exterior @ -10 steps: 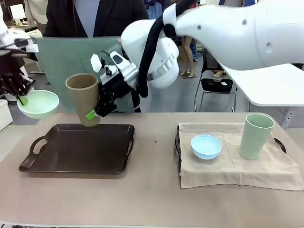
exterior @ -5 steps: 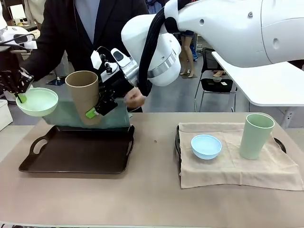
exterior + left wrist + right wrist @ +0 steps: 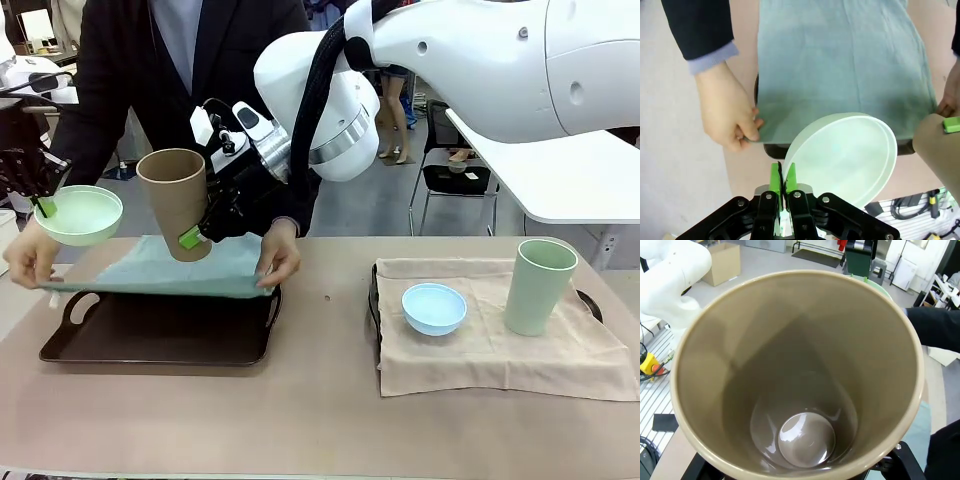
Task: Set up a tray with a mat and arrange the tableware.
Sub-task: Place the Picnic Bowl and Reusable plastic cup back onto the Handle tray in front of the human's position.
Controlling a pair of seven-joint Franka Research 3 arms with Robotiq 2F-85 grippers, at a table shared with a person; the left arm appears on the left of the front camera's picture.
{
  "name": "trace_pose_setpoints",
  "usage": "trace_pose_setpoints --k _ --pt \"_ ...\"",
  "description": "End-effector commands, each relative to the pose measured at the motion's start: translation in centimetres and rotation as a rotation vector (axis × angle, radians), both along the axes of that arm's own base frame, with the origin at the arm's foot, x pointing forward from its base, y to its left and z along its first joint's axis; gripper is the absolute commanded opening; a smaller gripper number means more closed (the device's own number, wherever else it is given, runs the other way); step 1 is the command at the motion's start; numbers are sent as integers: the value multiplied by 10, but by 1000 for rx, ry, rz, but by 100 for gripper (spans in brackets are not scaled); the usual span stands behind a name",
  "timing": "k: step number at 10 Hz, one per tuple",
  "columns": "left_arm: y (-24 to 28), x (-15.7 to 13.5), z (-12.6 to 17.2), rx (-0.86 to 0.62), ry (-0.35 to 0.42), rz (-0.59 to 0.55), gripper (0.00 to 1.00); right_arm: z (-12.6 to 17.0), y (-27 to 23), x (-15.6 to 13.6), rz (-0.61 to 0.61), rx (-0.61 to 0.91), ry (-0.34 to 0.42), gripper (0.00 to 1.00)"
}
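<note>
A person's two hands [image 3: 278,262] stretch a teal mat [image 3: 160,272] just above the dark tray [image 3: 160,325]. My right gripper [image 3: 195,235] is shut on the tan-brown cup [image 3: 175,200], held tilted above the mat; the right wrist view looks straight into the cup [image 3: 800,375]. My left gripper [image 3: 40,205] is shut on the rim of the pale mint green bowl [image 3: 78,214], held in the air over the tray's left end; its green fingers [image 3: 782,177] pinch the bowl [image 3: 845,155] above the mat [image 3: 840,60]. The light blue bowl [image 3: 434,307] and sage green cup [image 3: 540,285] stand on a beige cloth.
The beige cloth [image 3: 500,350] covers a second tray at the right half of the table. A white table [image 3: 570,180] and a black chair [image 3: 455,180] stand behind on the right. The table's front strip lies bare.
The person has brought the teal mat down from upright behind the tray to nearly flat over it. Both grippers have stayed almost still with their loads.
</note>
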State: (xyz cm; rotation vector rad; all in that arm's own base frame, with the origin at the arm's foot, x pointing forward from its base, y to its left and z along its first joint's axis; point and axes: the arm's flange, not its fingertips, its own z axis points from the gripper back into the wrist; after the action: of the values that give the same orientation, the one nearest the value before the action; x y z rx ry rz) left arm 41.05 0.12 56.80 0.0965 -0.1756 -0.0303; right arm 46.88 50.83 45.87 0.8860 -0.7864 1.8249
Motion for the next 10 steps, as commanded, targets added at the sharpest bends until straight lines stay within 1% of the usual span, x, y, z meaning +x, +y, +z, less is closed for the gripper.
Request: trace_pose_setpoints --k 1,10 --pt "1 -2 0 -3 -9 -16 0 2 0 0 12 2 -7 0" --pt "1 -2 0 -3 -9 -16 0 2 0 0 12 2 -7 0"
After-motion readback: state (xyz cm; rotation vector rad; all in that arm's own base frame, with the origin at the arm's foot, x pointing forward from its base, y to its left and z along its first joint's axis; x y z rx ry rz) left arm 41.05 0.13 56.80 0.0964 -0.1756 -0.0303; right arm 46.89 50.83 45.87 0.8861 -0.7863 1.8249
